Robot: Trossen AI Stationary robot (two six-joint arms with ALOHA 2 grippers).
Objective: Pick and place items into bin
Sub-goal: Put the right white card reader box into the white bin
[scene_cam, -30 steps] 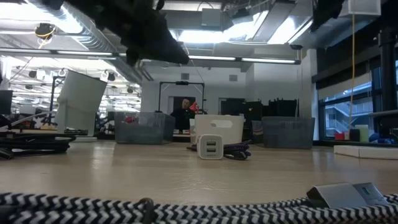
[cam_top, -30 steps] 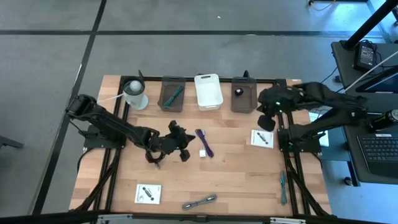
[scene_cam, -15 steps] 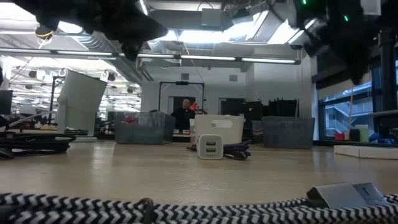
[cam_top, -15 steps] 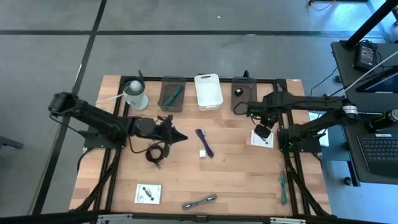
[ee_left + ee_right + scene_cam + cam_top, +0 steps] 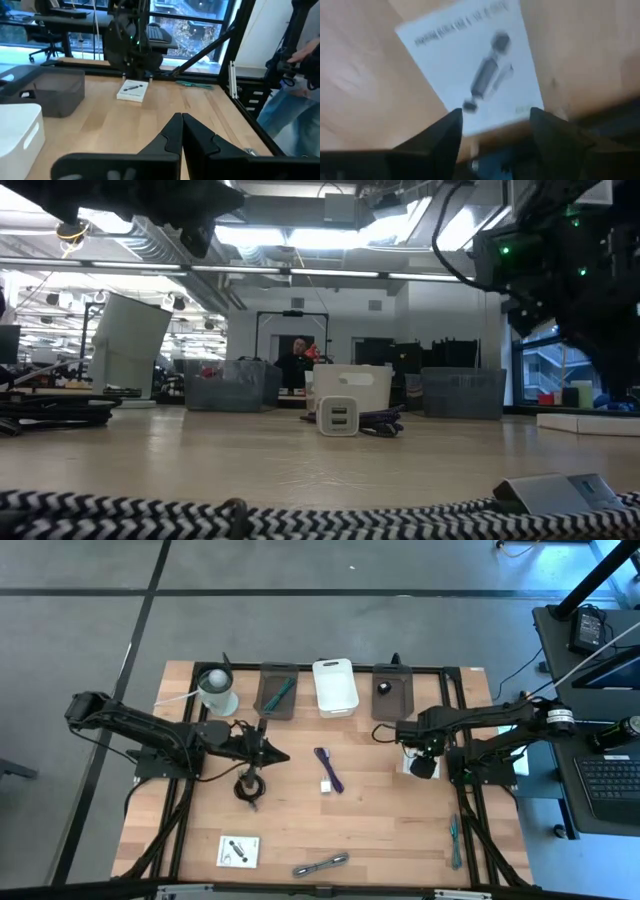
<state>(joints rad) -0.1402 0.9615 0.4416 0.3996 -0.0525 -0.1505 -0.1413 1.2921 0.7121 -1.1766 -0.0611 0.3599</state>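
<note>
My right gripper point(image 5: 495, 127) is open and points down just over a white printed card point(image 5: 475, 65) at the table's right side point(image 5: 409, 756). One finger stands on each side of the card's near edge, and I see no touch. My left gripper point(image 5: 181, 127) is shut and empty. It is held level above the table's middle left point(image 5: 277, 754), just beyond the coiled black cable point(image 5: 248, 783). A purple strap point(image 5: 328, 767) and a small white cube point(image 5: 326, 785) lie at the centre. A second card point(image 5: 239, 850), a grey metal tool point(image 5: 320, 864) and a teal tool point(image 5: 455, 838) lie near the front edge.
Along the far edge stand a dark bin point(image 5: 277, 690) holding a teal tool, a white bin point(image 5: 335, 686), another dark bin point(image 5: 392, 692) with a black item, and a pale cup with a ball point(image 5: 216, 690). A striped cable point(image 5: 200, 515) lies closest to the low camera.
My right gripper has come down from beside the far-right bin to the card on the right, tipped to point downward and opened. My left gripper has risen higher above the table, levelled out and drawn back toward the table's left; the cable stays on the table.
</note>
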